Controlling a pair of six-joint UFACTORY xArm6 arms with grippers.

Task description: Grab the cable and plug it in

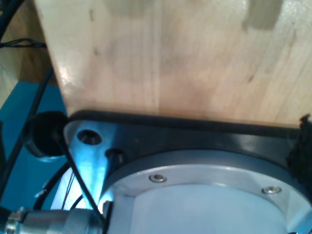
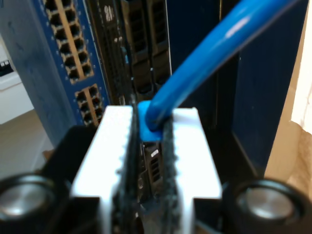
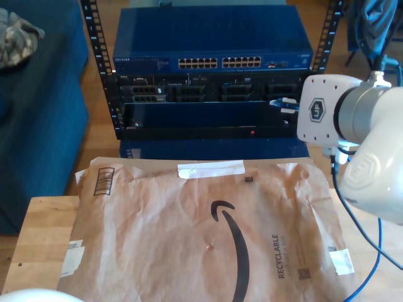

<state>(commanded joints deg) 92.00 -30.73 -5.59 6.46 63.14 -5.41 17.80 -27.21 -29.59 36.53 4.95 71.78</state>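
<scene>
My second gripper [image 2: 148,146] had its white fingers [image 2: 190,151] clenched on the cable [image 2: 214,48] just before the rack [image 2: 146,58]; the exterior view showed that white arm [image 3: 352,119] at its right, reaching toward the rack above a paper-covered table [image 3: 38,239]; my first gripper's fingers could not be told.

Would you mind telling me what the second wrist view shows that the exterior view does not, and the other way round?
Second wrist view alone: my second gripper, its white jaws shut on the blue cable just behind the plug end, seen from close up.

Exterior view alone: the white arm at the exterior view's right.

Both: the blue cable, the brown paper mailer and the blue network switch with its rows of ports.
</scene>
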